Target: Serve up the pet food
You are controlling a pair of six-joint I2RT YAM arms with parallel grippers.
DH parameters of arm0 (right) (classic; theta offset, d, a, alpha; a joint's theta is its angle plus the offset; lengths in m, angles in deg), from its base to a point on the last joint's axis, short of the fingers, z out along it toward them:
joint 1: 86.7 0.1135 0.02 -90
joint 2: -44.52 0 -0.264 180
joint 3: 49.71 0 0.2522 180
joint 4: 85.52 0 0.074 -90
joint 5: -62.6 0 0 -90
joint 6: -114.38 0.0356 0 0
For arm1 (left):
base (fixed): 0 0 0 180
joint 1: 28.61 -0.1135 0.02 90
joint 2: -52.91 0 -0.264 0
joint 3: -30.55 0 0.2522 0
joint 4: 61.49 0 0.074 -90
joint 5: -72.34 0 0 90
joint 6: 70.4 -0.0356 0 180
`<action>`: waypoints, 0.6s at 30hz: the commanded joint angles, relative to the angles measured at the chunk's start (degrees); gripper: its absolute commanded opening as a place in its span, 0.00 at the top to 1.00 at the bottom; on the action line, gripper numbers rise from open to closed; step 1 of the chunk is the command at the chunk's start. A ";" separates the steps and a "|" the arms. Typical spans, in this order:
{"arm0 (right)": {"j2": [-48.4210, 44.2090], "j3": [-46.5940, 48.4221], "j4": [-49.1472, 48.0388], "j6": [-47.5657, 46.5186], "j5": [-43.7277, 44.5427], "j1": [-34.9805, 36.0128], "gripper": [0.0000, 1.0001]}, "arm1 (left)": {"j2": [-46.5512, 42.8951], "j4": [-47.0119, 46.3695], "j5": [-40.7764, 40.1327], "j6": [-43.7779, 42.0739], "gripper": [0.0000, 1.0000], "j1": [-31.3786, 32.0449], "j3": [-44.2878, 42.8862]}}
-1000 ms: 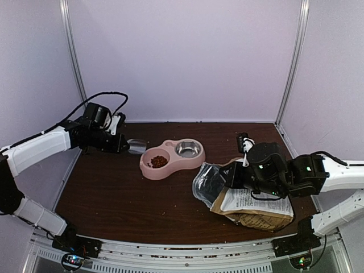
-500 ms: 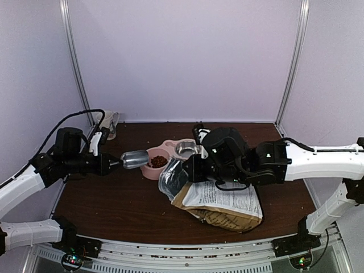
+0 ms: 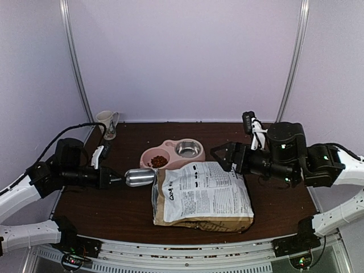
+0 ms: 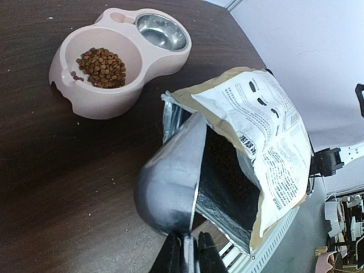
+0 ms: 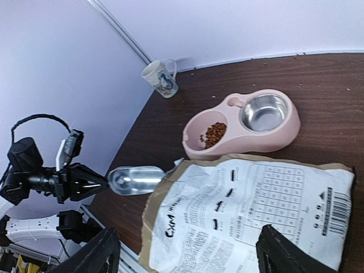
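Observation:
The pet food (image 3: 158, 161) is a small heap of reddish-brown kibble in the left cup of the pink double bowl (image 3: 149, 154), also seen in the left wrist view (image 4: 102, 65) and the right wrist view (image 5: 213, 133). My left gripper (image 3: 116, 178) is shut on the handle of a metal scoop (image 3: 140, 177). The scoop's (image 4: 173, 182) front rim is at the foil-lined open mouth of the tan paper bag (image 4: 267, 148). The inside of the scoop is hidden. The bag (image 3: 202, 196) lies flat, label up. My right gripper (image 3: 223, 156) hovers open above the bag's (image 5: 250, 210) far right side, holding nothing.
A white patterned mug (image 3: 107, 124) stands in the back left corner. The bowl's right cup holds a bare steel insert (image 3: 189, 149). White enclosure walls close the table on three sides. A metal rail (image 3: 187, 250) runs along the near edge.
My right gripper has opened and let go of the bag, which now lies flat nearer the middle, and that arm has pulled back right. My left arm brought the scoop from the bowl to the bag's mouth.

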 commanded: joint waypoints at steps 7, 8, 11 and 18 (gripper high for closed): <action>-15.78 -17.91 8.65 9.58 -1.59 -6.86 0.09 | -0.57 0.89 3.90 5.35 1.00 0.30 3.58; -16.58 -19.00 8.90 10.16 -2.46 -7.85 0.09 | 0.11 0.05 5.22 4.88 1.00 0.32 3.84; -18.75 -23.37 6.87 11.21 -7.44 -11.59 0.08 | 2.71 -4.23 9.17 4.56 1.00 0.29 4.89; -22.04 -30.74 1.52 14.03 -12.55 -15.39 0.08 | 7.65 -11.03 12.33 4.09 1.00 0.43 4.92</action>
